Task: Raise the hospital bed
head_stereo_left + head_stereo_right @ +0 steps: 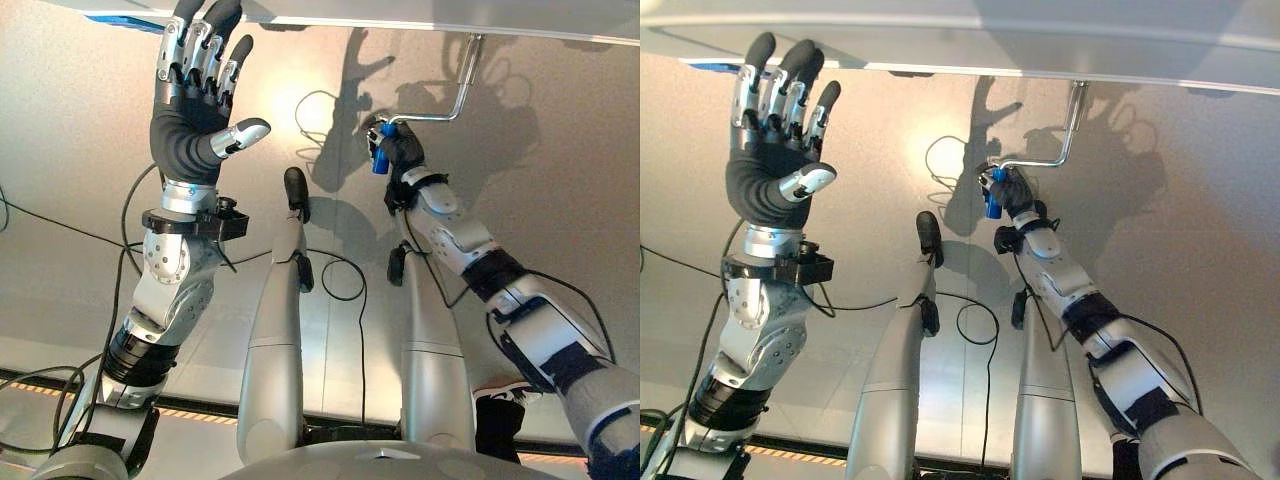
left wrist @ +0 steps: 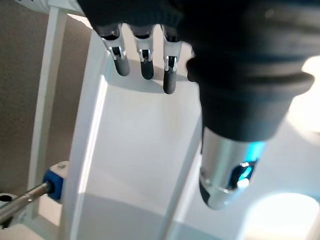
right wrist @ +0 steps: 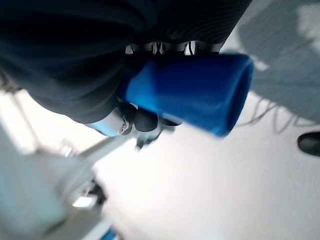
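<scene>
Your right hand (image 1: pixel 395 148) is curling round the blue cylindrical crank handle (image 1: pixel 379 157), its bent metal crank rod (image 1: pixel 455 100) running up to the white bed frame (image 1: pixel 420 15); your left hand (image 1: pixel 195 95) is idling, fingers spread.

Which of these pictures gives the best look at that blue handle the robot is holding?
The right wrist view: the blue handle fills it, with the right hand curled round it. Both eye views show it small, on the metal crank under the bed. The left wrist view shows a blue piece on a metal rod, perhaps another crank.

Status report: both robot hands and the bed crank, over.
Right robot hand shut on blue crank handle. Left robot hand open, raised by the bed frame. Metal crank arm hangs from the frame. Nothing blocking it.
</scene>
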